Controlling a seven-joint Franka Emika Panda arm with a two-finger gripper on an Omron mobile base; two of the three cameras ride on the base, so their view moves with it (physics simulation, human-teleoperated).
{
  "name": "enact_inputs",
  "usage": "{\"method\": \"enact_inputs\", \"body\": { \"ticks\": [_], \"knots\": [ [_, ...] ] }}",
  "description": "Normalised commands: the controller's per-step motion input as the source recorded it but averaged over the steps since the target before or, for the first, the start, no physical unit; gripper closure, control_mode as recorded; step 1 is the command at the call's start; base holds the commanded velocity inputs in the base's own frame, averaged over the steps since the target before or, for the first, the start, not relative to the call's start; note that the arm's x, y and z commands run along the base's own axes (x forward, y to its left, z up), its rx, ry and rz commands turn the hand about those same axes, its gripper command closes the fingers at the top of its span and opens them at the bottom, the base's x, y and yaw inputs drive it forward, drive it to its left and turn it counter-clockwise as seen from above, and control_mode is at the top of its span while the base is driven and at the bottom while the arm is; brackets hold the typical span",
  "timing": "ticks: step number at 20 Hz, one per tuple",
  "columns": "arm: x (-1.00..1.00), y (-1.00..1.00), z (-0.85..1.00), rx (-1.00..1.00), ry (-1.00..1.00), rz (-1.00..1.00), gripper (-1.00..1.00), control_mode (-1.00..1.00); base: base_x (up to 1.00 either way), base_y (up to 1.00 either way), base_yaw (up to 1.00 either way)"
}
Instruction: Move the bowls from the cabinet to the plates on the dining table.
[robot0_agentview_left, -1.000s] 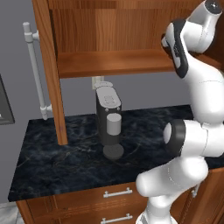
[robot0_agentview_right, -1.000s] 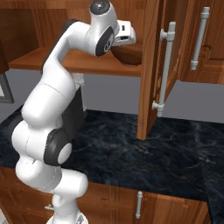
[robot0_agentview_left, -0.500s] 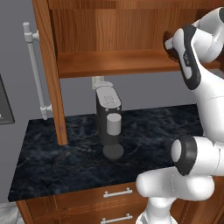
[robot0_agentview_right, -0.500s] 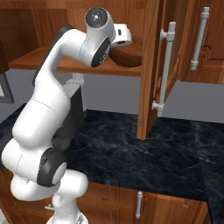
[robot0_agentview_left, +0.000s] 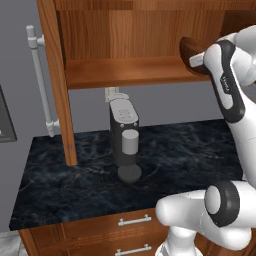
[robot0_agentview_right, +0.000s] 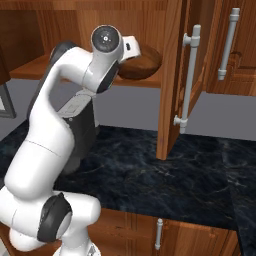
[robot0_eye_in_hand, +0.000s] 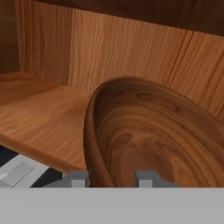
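Observation:
A glossy reddish-brown bowl (robot0_eye_in_hand: 153, 131) is held up in my gripper at the right end of the cabinet shelf (robot0_agentview_left: 125, 72), near its front edge. The same bowl (robot0_agentview_right: 145, 62) shows just behind my white hand, and its rim (robot0_agentview_left: 190, 50) peeks out left of my wrist. My gripper (robot0_eye_in_hand: 112, 178) straddles the bowl's near wall, one fingertip outside and one inside, shut on it. The bowl looks tilted in the hand view. The other bowl, the plates and the dining table are out of view.
The open cabinet door (robot0_agentview_right: 170, 75) with its long silver handle (robot0_agentview_right: 189, 80) hangs right of the bowl. A dark coffee machine (robot0_agentview_left: 124, 137) stands on the black marble counter (robot0_agentview_left: 75, 185) under the shelf. Drawers (robot0_agentview_left: 132, 220) lie below.
The arm's upper links have swung down and outward while the hand stayed at the bowl by the shelf. The bowl has shifted with the hand.

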Motion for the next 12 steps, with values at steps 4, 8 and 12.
{"method": "enact_inputs", "body": {
  "ticks": [4,8,12],
  "knots": [
    [-0.59,0.04,0.00,-0.05,0.00,0.11,1.00,-1.00,0.00,0.00,0.00],
    [-0.62,0.00,0.00,-0.05,0.00,0.09,1.00,-1.00,0.00,0.00,0.00],
    [-0.59,0.00,0.00,-0.06,0.00,0.10,1.00,-1.00,0.00,0.00,0.00]
  ]
}}
